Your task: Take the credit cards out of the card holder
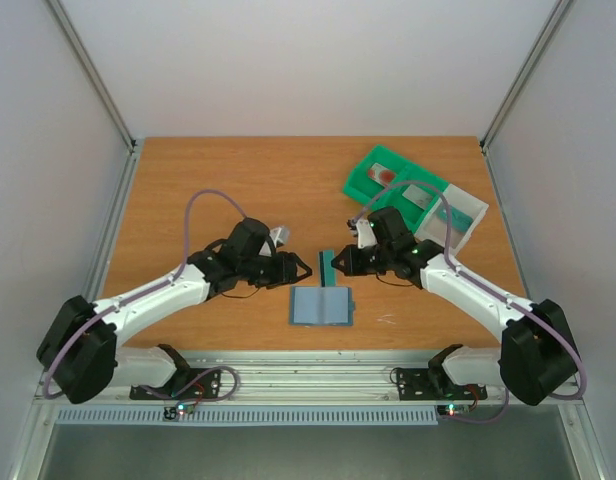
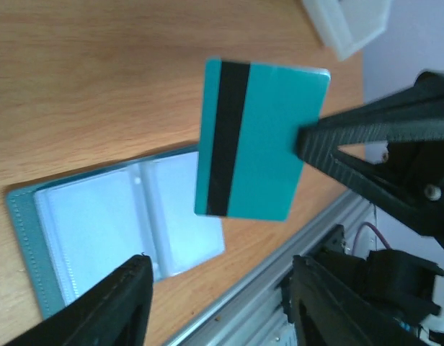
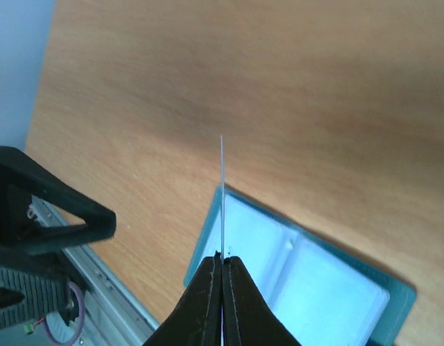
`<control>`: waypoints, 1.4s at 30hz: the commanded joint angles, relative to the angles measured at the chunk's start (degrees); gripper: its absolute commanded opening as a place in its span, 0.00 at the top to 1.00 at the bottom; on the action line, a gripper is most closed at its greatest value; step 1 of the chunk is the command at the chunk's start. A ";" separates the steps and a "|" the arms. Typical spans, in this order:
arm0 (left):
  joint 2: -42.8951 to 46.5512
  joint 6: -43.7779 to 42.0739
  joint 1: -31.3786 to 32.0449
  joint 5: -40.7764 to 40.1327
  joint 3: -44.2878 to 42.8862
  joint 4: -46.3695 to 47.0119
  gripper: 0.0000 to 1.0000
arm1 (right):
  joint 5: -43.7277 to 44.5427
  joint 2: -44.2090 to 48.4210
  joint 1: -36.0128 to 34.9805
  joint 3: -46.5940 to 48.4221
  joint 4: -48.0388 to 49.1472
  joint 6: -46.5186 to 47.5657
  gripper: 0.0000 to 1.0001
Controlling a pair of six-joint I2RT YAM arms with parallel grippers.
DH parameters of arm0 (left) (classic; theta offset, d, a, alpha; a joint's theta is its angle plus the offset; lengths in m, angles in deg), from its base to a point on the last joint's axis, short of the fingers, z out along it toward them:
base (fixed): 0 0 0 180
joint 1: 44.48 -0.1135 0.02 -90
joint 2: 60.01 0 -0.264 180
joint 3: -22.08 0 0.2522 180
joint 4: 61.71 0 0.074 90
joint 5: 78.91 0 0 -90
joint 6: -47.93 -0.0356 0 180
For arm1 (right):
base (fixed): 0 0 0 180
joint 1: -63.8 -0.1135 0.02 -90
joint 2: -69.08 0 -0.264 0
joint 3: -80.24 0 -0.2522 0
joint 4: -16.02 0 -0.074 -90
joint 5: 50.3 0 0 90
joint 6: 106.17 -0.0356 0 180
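- Step in hand: one card is out of the holder; the teal card (image 2: pixel 272 144) hangs in the air above the bench (image 1: pixel 208 180), black stripe toward the left wrist camera, clear of the card holder (image 1: pixel 322 306) and not touching it
- The right fingers (image 3: pixel 205 303) are pressed together on one long edge of that card; the right wrist view shows it edge-on as a thin line rising from between their tips
- The left fingers (image 2: pixel 114 306) stand apart with nothing between them, near the card but off it, just beyond the holder's far edge
- The card holder lies opened flat on the bench between the two arms, both panels of clear sleeves facing up; the sleeves look pale and bare, though whether a card is left inside cannot be told
- Next, in my judgement, the right arm should carry the card away and set it down, likely toward the green and white bins (image 1: pixel 360 170) behind it; the thin edge grip calls for a slow, level move so the card does not twist or slip
- The left fingers are free to hold the soft holder down or check the other sleeves
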 commanded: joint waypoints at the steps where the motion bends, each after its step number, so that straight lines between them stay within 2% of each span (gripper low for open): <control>1: 3.88 6.11 -0.24 4.18 -1.71 1.87 0.43 | 4.98 4.79 -1.31 0.16 9.75 7.66 0.99; 6: 10.32 11.70 -1.55 4.43 -2.43 1.35 0.25 | 7.25 7.86 -3.12 -0.72 12.82 18.35 0.99; 9: 13.98 14.54 -2.54 4.22 -1.93 2.35 0.18 | 8.55 10.61 -5.04 -2.86 15.96 24.03 0.99; 16: 19.17 25.34 -4.22 1.71 -1.13 2.19 0.20 | 8.94 17.86 -10.47 -11.73 28.17 39.23 0.99; 22: 22.14 26.70 -4.76 0.28 -0.92 1.63 0.20 | 13.06 18.70 -13.65 -12.31 28.79 44.97 0.99; 28: 21.56 27.89 -4.87 2.26 1.30 5.51 0.25 | 14.29 17.65 -16.29 -11.53 30.87 47.99 0.99; 35: 18.75 32.53 -5.68 6.23 5.78 13.37 0.34 | 21.94 13.76 -22.60 -9.57 32.19 53.43 0.99; 39: 17.73 32.99 -6.59 7.51 6.32 15.99 0.45 | 25.84 12.77 -25.41 -9.59 32.92 56.33 0.99; 42: 17.80 33.36 -7.09 7.72 7.28 17.15 0.56 | 26.63 12.78 -25.94 -9.52 32.60 56.27 0.99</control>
